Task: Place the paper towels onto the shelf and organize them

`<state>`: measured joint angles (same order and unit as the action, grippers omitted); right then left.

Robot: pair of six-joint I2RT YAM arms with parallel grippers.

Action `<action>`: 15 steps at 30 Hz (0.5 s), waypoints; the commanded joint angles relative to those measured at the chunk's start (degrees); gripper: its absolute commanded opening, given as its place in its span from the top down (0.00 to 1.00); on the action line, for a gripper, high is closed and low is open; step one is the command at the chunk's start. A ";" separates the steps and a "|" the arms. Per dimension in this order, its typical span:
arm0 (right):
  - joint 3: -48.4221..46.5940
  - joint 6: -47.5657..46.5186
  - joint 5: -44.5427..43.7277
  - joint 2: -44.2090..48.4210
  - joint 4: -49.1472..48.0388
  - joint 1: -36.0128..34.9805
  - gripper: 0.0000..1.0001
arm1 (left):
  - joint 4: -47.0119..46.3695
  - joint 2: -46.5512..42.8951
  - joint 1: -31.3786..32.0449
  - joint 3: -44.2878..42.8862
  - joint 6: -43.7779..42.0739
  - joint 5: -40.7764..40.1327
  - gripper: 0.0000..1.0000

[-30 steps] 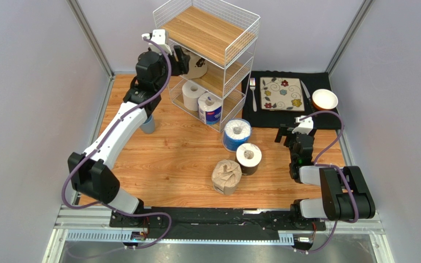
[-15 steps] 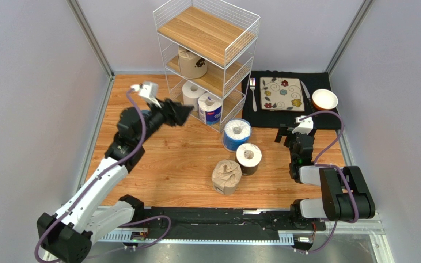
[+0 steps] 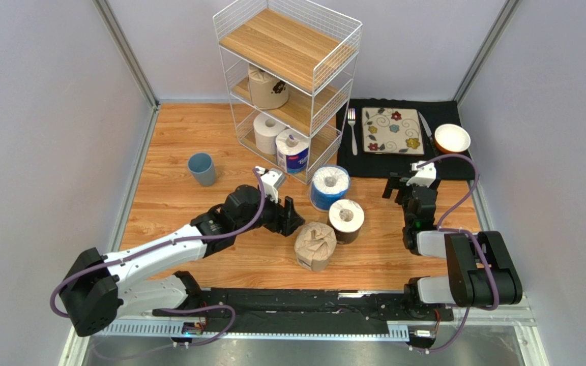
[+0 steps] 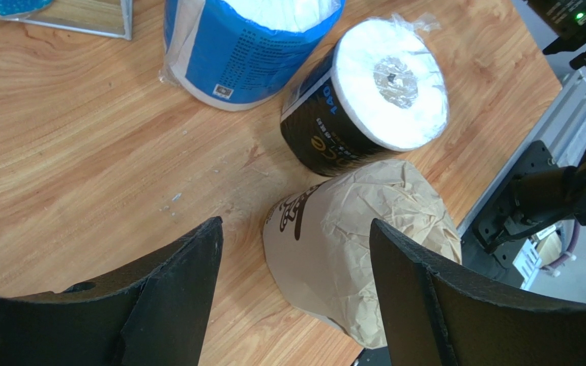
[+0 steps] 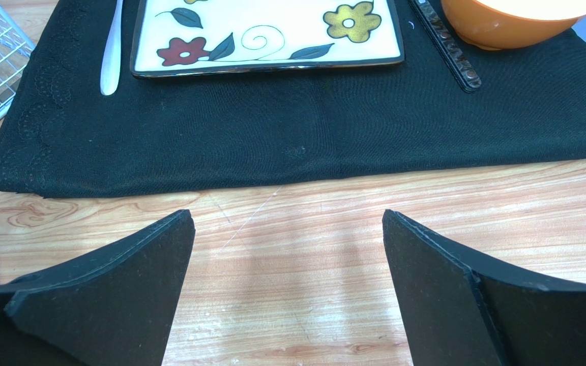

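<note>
- Top external view shows my biggest risk: the shelf (image 3: 288, 46) is tall, light wire, and a roll carried in low could catch its rim and rock it.
- My left gripper (image 3: 292, 217) is spread wide and empty, just beside the tan roll (image 3: 315, 245) on the table.
- That roll is close against the dark roll (image 3: 346, 219); I cannot tell if they touch. In the left wrist view it sits off toward one finger (image 4: 426, 305), so closing now could shove both rolls, or pinch loose wrap and slip.
- My right gripper (image 3: 403, 187) is also wide and empty, low over bare table by the cloth (image 3: 365, 164); I judge little risk there.
- Counts: one shelf with three tiers.
- Six rolls. Three are shelved: a tan one (image 3: 267, 89) on the middle tier, and a white one (image 3: 267, 131) and a labelled one (image 3: 294, 152) on the bottom tier. Three are on the table: the blue roll (image 3: 329, 187), the dark roll and the tan roll.
- One cloth, one plate (image 3: 391, 130), one bowl (image 3: 452, 138), one cup (image 3: 202, 168), one fork (image 3: 352, 130), one knife (image 3: 424, 126).
</note>
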<state>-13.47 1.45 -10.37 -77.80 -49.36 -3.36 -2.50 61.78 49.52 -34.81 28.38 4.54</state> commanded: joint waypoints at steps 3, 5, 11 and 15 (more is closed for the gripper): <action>-1.38 -0.31 -0.26 0.72 -1.53 -0.16 0.01 | -3.38 3.16 2.42 0.44 -0.87 -0.41 0.21; -1.38 -0.31 -0.26 0.72 -1.52 -0.16 0.01 | -4.00 3.96 2.95 0.70 -0.61 -0.23 0.21; -1.47 -0.31 -0.26 0.63 -1.52 -0.16 0.01 | -5.85 6.33 3.92 0.62 -0.43 0.91 0.21; -1.47 -0.31 -0.26 0.72 -1.52 -0.16 0.01 | -6.02 7.48 4.45 0.53 -0.34 1.44 0.21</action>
<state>-13.47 1.45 -10.37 -77.80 -49.36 -3.36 -5.74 68.38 53.10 -34.11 28.32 4.54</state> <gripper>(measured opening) 0.993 0.785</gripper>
